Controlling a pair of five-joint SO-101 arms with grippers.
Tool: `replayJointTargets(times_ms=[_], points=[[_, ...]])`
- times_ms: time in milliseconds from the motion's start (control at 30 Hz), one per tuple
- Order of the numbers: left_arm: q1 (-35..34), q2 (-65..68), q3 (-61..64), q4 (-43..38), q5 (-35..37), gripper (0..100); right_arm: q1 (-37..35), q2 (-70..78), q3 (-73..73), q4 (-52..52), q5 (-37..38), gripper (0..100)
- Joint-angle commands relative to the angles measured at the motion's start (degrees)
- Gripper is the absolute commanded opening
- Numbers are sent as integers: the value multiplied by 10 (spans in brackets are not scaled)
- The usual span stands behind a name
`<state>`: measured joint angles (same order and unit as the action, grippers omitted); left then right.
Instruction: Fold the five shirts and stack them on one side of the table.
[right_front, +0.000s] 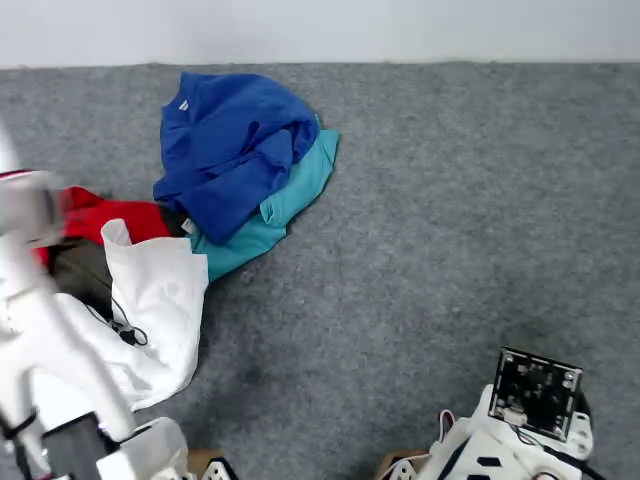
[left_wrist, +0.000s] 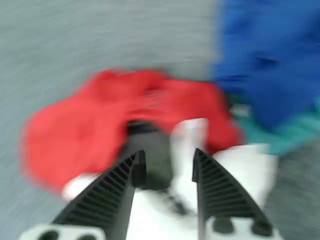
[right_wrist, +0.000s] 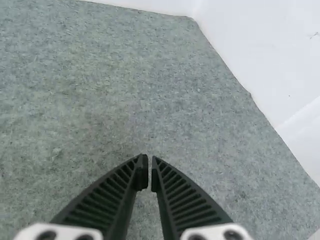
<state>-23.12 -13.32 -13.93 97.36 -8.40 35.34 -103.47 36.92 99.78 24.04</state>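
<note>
Five unfolded shirts in one heap on the left side of the grey table (right_front: 450, 250): blue shirt (right_front: 235, 150) over teal shirt (right_front: 290, 195), red shirt (right_front: 105, 218), dark shirt (right_front: 82, 272) and white shirt (right_front: 155, 310) touching. Left gripper (left_wrist: 165, 165) spread apart, empty, above white and dark cloth. Right gripper (right_wrist: 149, 172) almost closed, empty, over bare table.

A grey mat (right_front: 450, 220) borders a white surface (right_front: 320, 30)

Grey felt table cover (right_front: 450, 230), plain white wall (right_front: 400, 30) behind
</note>
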Motion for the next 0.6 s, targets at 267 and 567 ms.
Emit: replayJointTargets(times_ms=[267, 567], points=[[167, 331, -16, -189, 55, 179, 7, 6, 0, 4, 7, 33], [177, 703, -452, -19, 52, 179, 7, 6, 0, 4, 7, 33]])
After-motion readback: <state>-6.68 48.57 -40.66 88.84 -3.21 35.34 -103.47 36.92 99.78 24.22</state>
